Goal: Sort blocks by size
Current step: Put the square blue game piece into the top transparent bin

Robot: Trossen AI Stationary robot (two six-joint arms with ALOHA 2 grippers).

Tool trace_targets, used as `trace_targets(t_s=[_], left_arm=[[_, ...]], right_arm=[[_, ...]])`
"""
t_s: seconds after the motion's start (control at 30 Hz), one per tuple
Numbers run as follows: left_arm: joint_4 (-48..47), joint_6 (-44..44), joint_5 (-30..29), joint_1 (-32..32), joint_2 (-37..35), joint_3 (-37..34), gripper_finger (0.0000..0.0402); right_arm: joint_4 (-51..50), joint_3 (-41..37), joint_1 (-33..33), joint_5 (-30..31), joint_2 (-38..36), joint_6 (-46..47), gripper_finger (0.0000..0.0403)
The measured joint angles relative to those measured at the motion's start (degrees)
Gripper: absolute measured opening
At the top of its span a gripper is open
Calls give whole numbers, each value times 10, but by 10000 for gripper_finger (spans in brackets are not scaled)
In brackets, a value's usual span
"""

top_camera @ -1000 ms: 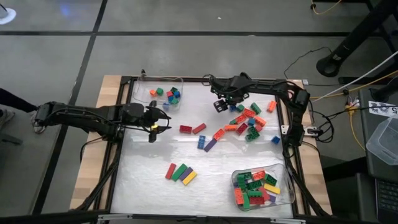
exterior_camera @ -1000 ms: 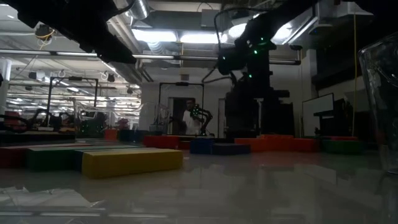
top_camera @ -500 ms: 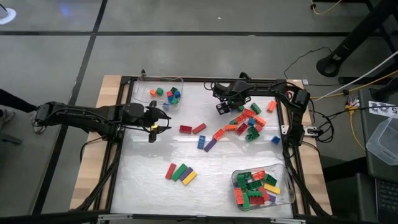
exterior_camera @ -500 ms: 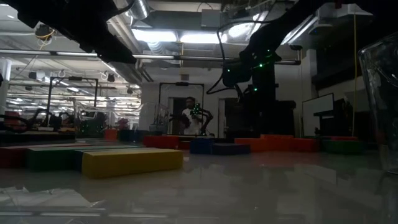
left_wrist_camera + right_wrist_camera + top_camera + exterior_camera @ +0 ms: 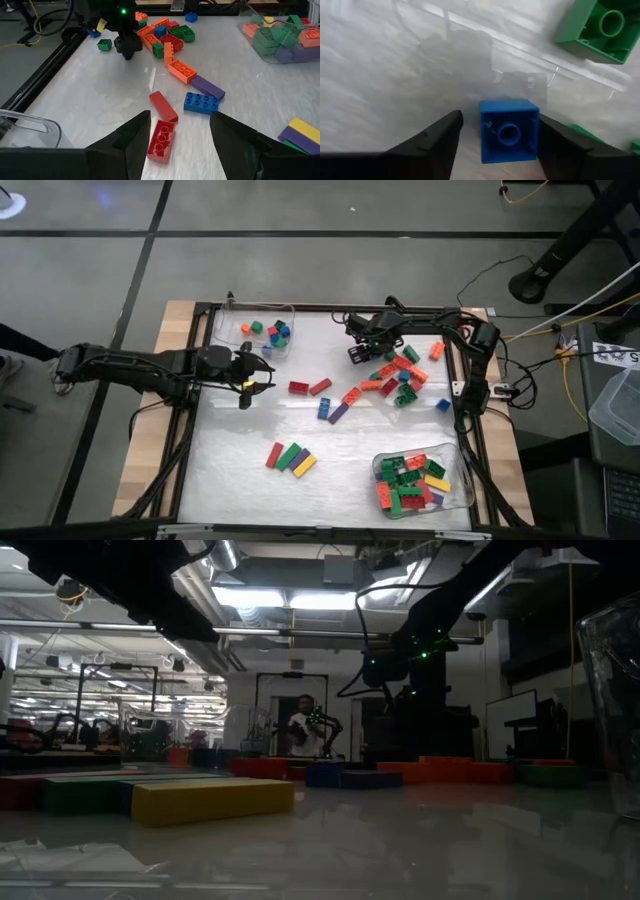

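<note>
sorting partly done: small tray [image 5: 262, 332] beyond left hand [image 5: 256, 370] holds few short blocks, large tray [image 5: 420, 480] holds many long ones. loose pile [image 5: 400, 372] beside right hand [image 5: 362, 348], more strewn mid-bench [image 5: 240, 470].

right hand: fingers apart, straddling small blue cube [image 5: 509, 131], not yet gripping. green block [image 5: 597, 27] just ahead, may crowd lift.

left hand: open, empty, red blocks [image 5: 161, 140] right before it.

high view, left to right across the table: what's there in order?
left gripper → red blocks → blue block → right gripper → loose block pile → lone blue block
</note>
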Motion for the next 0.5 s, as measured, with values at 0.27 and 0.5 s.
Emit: trace_targets(t_s=[0.27, 0.5], left_arm=[[-22, -5, 2, 0, -44, 0, 194], [-103, -46, 10, 0, -98, 0, 194]], right_arm=[[44, 0, 2, -40, 0, -3, 133], [194, -2, 8, -154, -2, -13, 133]])
